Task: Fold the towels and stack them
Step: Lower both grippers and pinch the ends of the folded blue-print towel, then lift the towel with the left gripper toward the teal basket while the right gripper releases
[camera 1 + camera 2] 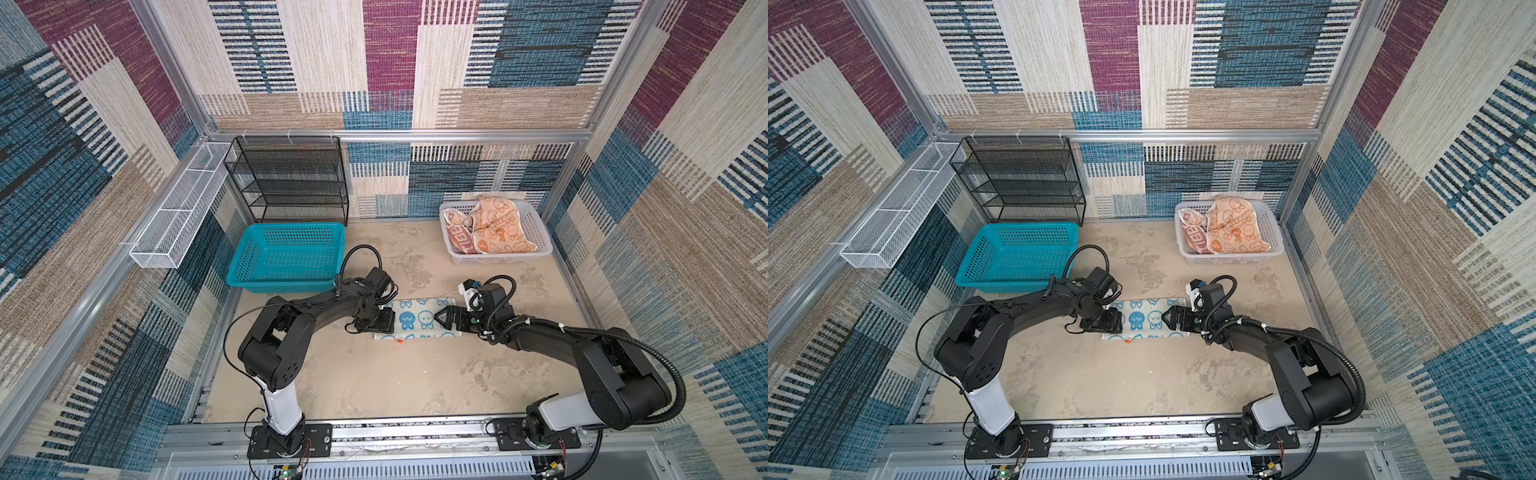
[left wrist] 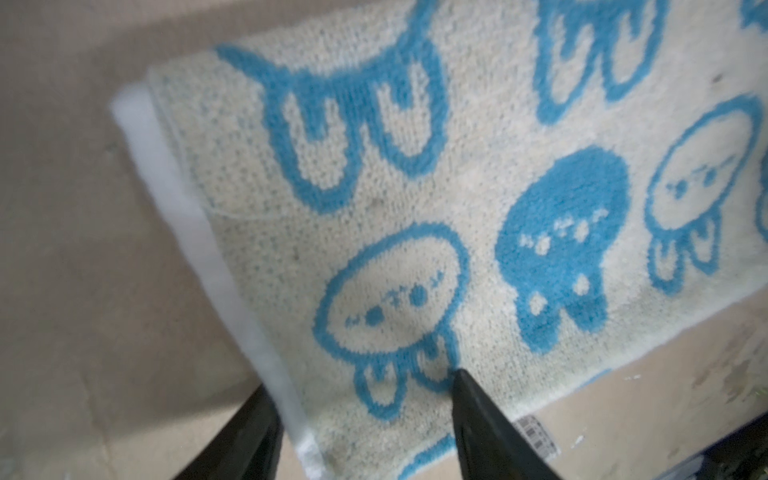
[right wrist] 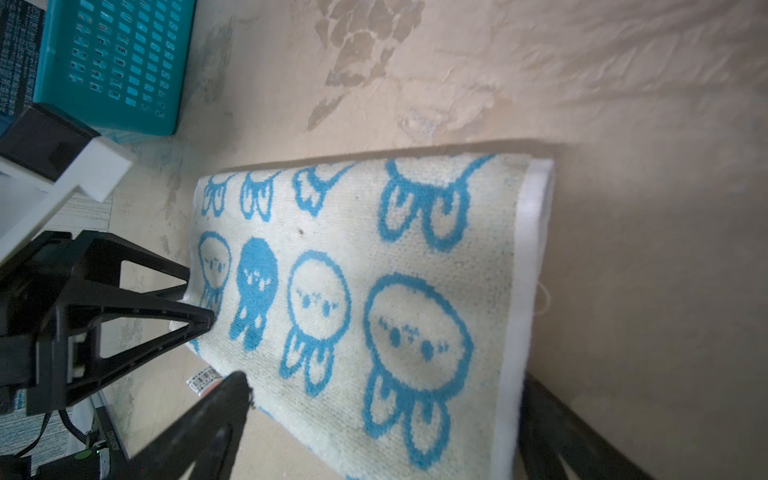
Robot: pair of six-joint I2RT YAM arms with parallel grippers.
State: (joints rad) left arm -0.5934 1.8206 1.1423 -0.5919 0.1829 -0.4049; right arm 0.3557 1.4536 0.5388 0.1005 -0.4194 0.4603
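My left gripper stands at the left short end of the blue rabbit towel, with jaws about half apart and gripping nothing yet: one finger is over the bare table just outside the white hem, the other finger touches the pile, so the hem corner lies between them. From this gripper the towel goes away to the right as a flat folded strip, its long axis pointing straight at my right gripper. That one is over the opposite short end, jaws spread fully wide and empty, with the hemmed end between its fingers; if the tips touch the cloth I cannot tell. Each arm is nearer to its own end, so I judge the coming fold must carry one short end along this axis. The orange towel and the lettered towel lie crumpled in the white basket, well beyond my right gripper
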